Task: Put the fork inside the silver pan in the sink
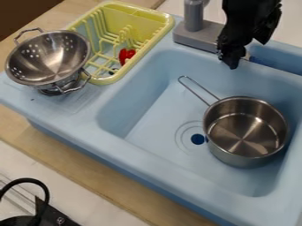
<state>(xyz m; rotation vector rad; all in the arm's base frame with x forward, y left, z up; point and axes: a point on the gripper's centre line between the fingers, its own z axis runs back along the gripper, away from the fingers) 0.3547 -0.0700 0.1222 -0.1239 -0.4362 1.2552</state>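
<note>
While gripper hangs, round metal pan shines; sink smooth

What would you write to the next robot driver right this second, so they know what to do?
Gripper: over the sink's back edge, beside the grey faucet.
Pan: upright in the sink, near the drain, handle toward the faucet.
Fork: I can't tell where it is.
Done: the pan is in the sink.
Left: find the fork, pick it up and put it inside the pan.
</note>
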